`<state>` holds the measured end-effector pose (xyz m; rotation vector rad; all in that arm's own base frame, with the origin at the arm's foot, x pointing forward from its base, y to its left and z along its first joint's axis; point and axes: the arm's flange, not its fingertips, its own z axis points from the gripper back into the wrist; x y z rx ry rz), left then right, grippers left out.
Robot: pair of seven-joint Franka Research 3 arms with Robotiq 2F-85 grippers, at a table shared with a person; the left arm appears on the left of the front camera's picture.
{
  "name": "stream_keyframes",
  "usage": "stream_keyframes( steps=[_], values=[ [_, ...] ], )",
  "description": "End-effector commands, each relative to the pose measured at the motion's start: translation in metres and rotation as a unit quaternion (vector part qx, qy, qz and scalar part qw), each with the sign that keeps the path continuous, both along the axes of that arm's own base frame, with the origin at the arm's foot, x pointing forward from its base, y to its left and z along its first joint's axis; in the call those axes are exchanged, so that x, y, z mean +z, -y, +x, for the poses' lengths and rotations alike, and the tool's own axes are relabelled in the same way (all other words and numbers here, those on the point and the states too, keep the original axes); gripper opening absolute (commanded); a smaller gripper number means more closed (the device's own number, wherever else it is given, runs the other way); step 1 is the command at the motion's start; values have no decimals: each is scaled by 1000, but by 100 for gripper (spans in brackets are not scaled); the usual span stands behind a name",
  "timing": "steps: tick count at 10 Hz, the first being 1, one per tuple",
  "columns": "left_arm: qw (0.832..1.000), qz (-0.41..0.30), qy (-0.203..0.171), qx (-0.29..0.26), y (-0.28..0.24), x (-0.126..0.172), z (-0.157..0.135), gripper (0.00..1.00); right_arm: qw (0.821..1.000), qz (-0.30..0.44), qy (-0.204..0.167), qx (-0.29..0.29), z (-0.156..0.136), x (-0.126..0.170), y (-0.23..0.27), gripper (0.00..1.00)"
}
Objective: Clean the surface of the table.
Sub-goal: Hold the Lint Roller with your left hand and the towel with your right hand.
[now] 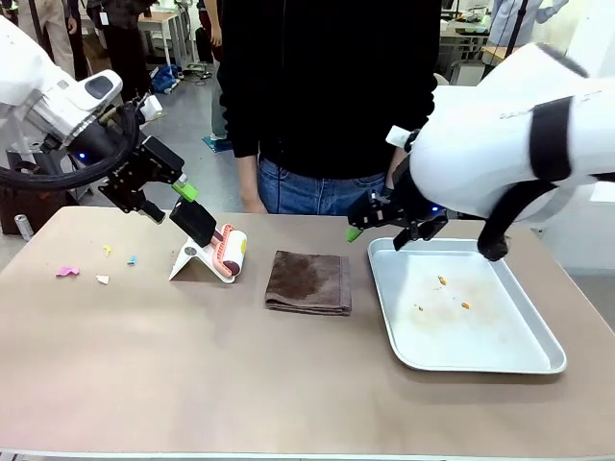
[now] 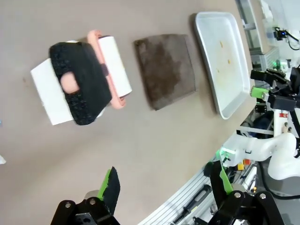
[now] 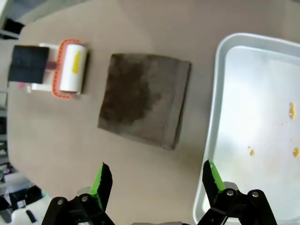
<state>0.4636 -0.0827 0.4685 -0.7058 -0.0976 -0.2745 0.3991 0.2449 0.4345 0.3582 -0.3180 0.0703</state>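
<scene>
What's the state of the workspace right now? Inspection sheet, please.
Surface: tan table, small scraps at its left end.
Job's things: lint roller on a white stand; folded brown cloth beside it, apart; metal tray to the right, holding orange crumbs.
Clutter: pink, yellow, blue and white scraps left of the roller.
Grippers: left gripper open, above the roller; right gripper open, above the cloth and tray edge.
Cables: black cable loop at the left wrist, off the table.
Surroundings: person standing at the far edge.
</scene>
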Motion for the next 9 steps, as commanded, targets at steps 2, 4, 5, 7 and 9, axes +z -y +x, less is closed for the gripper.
stream_keyframes(
  steps=[2,4,5,7,9],
  values=[
    [1000,-12,1,-6,6,-1,-1,100,1000,4,7,10,-8,8,5,100],
    [1000,-12,1,-6,6,-1,-1,100,1000,4,7,10,-8,8,5,100],
    [1000,-1,-2,-5,4,-1,-1,100,1000,5,3,5,-2,5,0,100],
    [997,56,-1,50,10,-1,16,100,999,-19,-4,-41,14,-4,-29,100],
    [992,92,8,91,10,2,22,100,994,-54,-32,-86,31,-17,-46,100]
  ],
)
